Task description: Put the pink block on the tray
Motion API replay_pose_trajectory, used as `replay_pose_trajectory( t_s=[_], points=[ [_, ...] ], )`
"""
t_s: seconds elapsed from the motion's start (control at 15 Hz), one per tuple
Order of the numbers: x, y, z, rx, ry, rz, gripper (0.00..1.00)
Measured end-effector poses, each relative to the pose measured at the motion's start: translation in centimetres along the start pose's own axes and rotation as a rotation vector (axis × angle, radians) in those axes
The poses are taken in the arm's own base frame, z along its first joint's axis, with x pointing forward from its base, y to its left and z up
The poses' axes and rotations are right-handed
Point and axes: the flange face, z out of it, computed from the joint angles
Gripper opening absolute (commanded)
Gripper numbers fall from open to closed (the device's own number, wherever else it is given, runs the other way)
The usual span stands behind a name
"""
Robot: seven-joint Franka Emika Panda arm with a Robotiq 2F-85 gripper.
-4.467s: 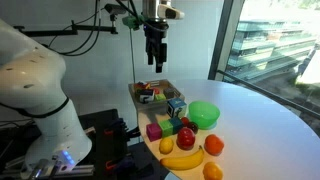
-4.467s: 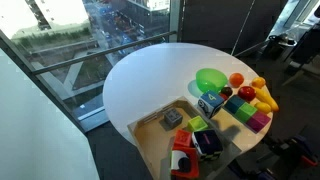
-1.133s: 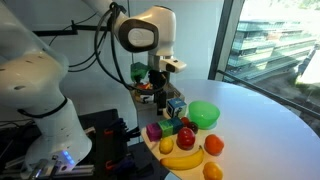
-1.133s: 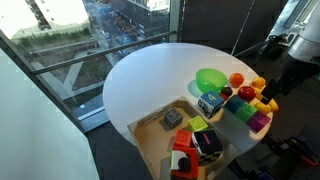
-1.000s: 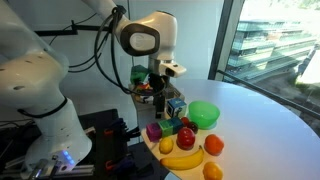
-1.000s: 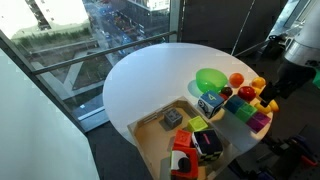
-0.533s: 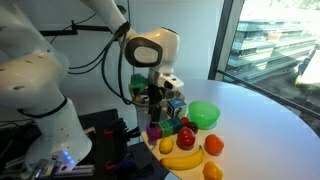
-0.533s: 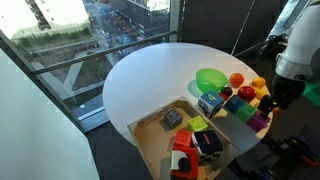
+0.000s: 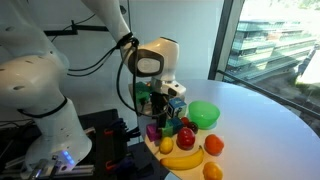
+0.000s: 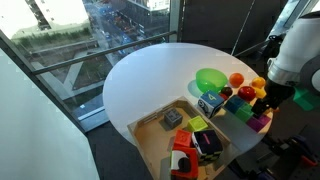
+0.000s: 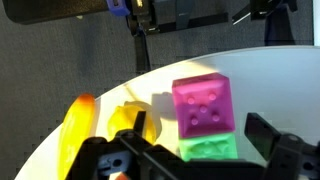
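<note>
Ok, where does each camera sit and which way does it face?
An exterior view: low beside the robot's base, facing across the table toward the window; shows arm and gripper over the pink block.
An exterior view: high, looking down on table and tray; arm enters at right edge.
Wrist view: looks down between the open fingers.
Shared: all three show the pink block.

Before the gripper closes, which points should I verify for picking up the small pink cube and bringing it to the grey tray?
1. Gripper open: ok, jaws stand apart.
2. Small magenta-pink cube between the jaws: ok in the wrist view.
3. Neighbours clear: not ok, the green cube sits right against it.
4. Height low enough to grip: cannot tell.
5. Bare space on the shallow grey-beige tray: ok.
</note>
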Motion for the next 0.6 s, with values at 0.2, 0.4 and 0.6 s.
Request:
replay_pose_trajectory(
  t_s=[0.2, 0.4, 0.6],
  points=[
    [0.23, 0.08, 0.86, 0.004, 0.003, -0.021, 1.0],
    [0.2, 0.25, 1.16, 0.005, -0.006, -0.031, 1.0],
    [0.2, 0.27, 1.16, 0.005, -0.006, -0.035, 1.0]
  ],
)
